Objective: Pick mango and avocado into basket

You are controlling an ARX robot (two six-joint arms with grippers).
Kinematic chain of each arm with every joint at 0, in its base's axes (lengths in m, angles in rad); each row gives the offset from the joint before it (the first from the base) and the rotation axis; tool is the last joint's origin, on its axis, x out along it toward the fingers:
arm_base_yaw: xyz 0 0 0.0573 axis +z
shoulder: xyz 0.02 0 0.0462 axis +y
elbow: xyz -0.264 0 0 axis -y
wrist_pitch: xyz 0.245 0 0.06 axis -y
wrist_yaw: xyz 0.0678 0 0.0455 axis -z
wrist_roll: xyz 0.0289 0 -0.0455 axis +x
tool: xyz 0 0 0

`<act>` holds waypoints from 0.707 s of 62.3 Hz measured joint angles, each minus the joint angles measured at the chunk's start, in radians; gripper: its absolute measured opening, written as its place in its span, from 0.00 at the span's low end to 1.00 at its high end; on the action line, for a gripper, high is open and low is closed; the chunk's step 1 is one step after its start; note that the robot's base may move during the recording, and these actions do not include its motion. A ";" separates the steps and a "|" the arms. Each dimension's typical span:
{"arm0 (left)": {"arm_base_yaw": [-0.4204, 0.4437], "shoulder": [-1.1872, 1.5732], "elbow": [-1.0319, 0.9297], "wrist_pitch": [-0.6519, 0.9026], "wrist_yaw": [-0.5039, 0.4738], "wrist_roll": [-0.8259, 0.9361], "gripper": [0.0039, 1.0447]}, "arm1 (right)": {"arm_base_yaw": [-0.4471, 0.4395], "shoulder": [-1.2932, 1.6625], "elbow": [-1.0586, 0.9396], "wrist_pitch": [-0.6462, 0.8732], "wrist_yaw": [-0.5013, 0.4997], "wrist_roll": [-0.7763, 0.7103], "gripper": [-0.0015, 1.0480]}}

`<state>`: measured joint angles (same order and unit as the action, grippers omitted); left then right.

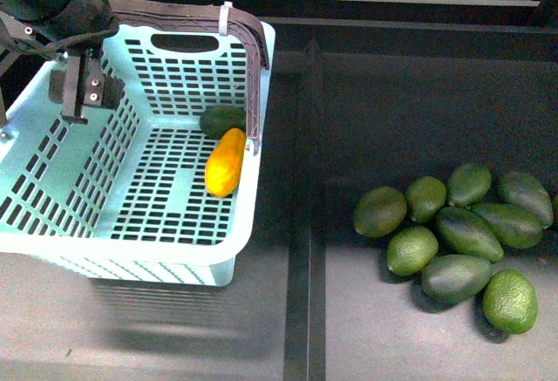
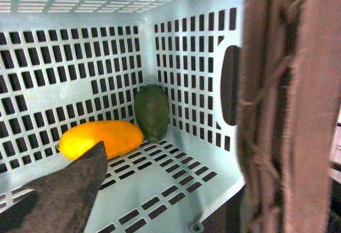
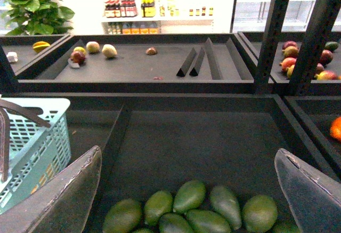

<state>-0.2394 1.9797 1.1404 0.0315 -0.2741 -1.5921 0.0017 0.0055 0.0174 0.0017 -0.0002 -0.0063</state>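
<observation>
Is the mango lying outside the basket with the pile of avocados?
No, the mango lies on the floor of the basket, next to the dark green avocado, well apart from the pile of avocados.

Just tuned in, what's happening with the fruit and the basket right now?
The mango and the avocado both lie in the basket, touching at its far right corner. The left gripper hangs over the basket, open and empty. The right gripper is open above the pile of avocados outside.

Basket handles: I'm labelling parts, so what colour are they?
Brown, on the teal basket; its handles show best in the front view.
</observation>
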 joint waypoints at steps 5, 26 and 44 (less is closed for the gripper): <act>-0.010 -0.071 -0.045 0.016 -0.049 0.009 0.92 | 0.000 0.000 0.000 0.000 0.000 0.000 0.92; -0.069 -0.308 -0.171 -0.080 -0.195 0.036 0.92 | 0.000 0.000 0.000 0.000 0.000 0.000 0.92; 0.004 -0.397 -0.625 0.955 0.049 1.110 0.53 | 0.000 0.000 0.000 0.000 0.001 0.000 0.92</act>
<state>-0.2352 1.5826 0.5152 0.9863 -0.2253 -0.4816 0.0017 0.0051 0.0174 0.0013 0.0006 -0.0063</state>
